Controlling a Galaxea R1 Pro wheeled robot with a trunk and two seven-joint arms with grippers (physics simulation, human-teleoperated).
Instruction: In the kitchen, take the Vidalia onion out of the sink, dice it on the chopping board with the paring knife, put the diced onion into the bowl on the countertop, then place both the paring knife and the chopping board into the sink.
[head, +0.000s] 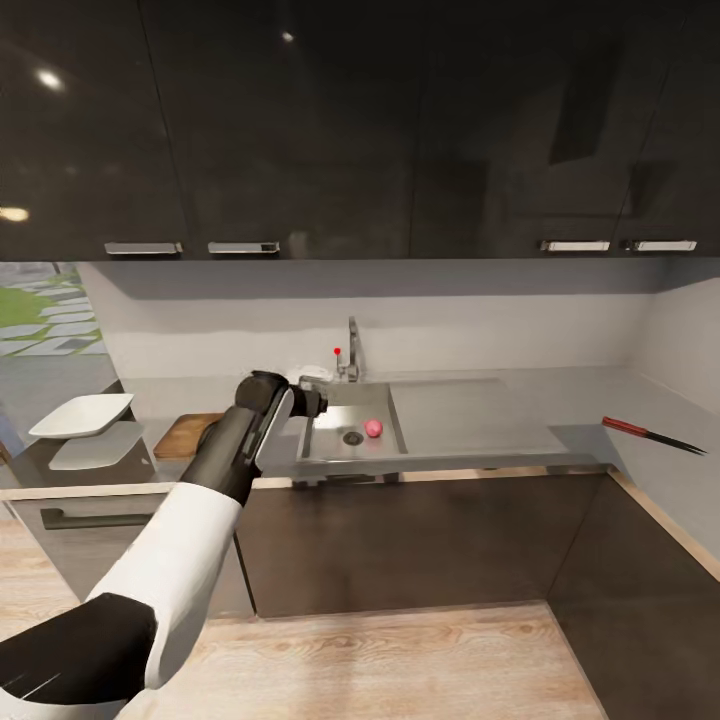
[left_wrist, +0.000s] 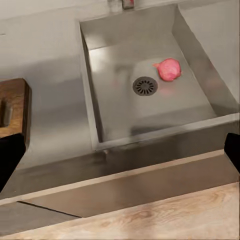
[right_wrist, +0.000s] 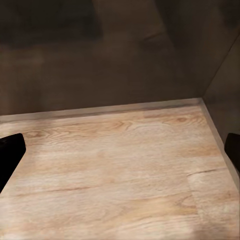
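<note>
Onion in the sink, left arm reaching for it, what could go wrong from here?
1. The onion is round and lies loose beside the drain, so a slightly off grip could roll it away.
2. The left gripper hangs over the sink's left rim; going down it might clip that wall.
3. The knife lies far right, a long reach later.

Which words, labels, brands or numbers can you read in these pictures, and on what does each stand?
None: no readable text on the sink, Vidalia onion, chopping board, bowl, paring knife or the dark upper cabinets.
</note>
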